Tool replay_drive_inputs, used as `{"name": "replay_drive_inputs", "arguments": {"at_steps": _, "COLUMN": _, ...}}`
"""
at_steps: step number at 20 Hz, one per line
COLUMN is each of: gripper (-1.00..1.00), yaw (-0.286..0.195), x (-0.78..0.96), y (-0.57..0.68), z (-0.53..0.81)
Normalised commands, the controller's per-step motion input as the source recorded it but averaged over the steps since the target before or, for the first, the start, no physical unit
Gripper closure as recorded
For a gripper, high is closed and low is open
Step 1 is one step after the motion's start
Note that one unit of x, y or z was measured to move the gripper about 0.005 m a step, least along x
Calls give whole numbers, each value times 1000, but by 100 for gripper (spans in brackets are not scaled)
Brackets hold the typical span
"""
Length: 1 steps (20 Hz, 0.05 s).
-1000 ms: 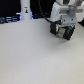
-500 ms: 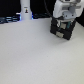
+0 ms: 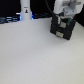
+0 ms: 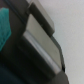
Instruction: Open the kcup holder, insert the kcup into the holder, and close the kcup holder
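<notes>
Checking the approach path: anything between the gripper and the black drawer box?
Nothing shows between them in the exterior view: the gripper sits right at the black drawer box, no gap visible. Wrist view is too blurred to add more.

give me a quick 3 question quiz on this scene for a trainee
1. True or false: in the exterior view the arm's gripper is right at the black kcup holder, toward the exterior view's right.
2. Multiple choice: what stands at the back of the white table, toward the exterior view's left? A) a white upright object B) a red bowl C) a stack of plates
3. Fill in: the wrist view shows a close, blurred black edge and a patch of ____ colour.

Key: 1 true; 2 A; 3 teal. Whether the gripper is open or shut cannot be told from these blurred views.
</notes>
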Motion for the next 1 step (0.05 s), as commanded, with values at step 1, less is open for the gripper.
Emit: {"name": "replay_drive_inputs", "arguments": {"at_steps": 1, "gripper": -100, "yaw": -27, "x": 62, "y": 6, "z": 119}}
